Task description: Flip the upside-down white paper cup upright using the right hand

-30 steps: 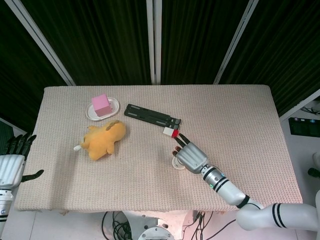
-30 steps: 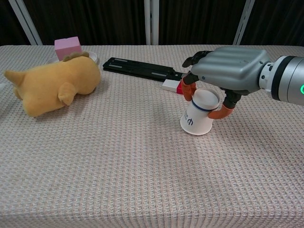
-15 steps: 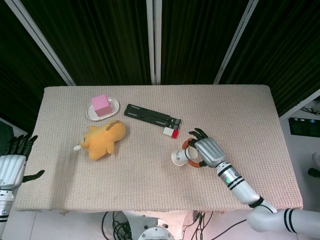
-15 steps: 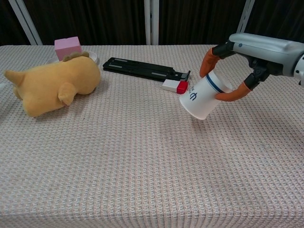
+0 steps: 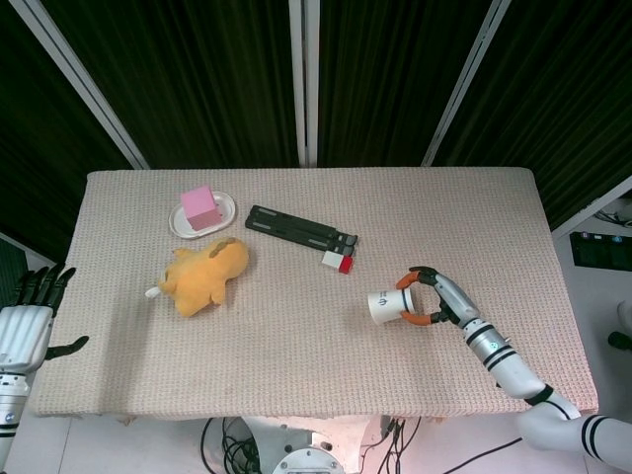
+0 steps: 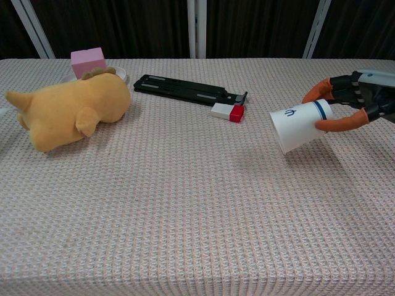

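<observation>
The white paper cup [image 6: 297,127] with a blue band hangs above the table, lying nearly on its side with its open mouth turned left. My right hand [image 6: 350,105] grips it at its closed end, orange fingertips [image 6: 338,124] wrapped around the wall. From the head view the cup [image 5: 387,304] is right of the table's middle, with the right hand [image 5: 434,296] to the right of it. My left hand [image 5: 27,314] is off the table's left edge, fingers spread and holding nothing.
A yellow plush toy [image 6: 66,113] lies at the left. A pink cube [image 6: 86,61] sits on a white dish [image 5: 179,222] behind it. A black folding stand [image 6: 190,90] and a small white-and-red block [image 6: 226,111] lie mid-table.
My right hand has lifted the cup off the table, carried it to the right and rolled it from upside down towards lying sideways. The left hand has stayed put.
</observation>
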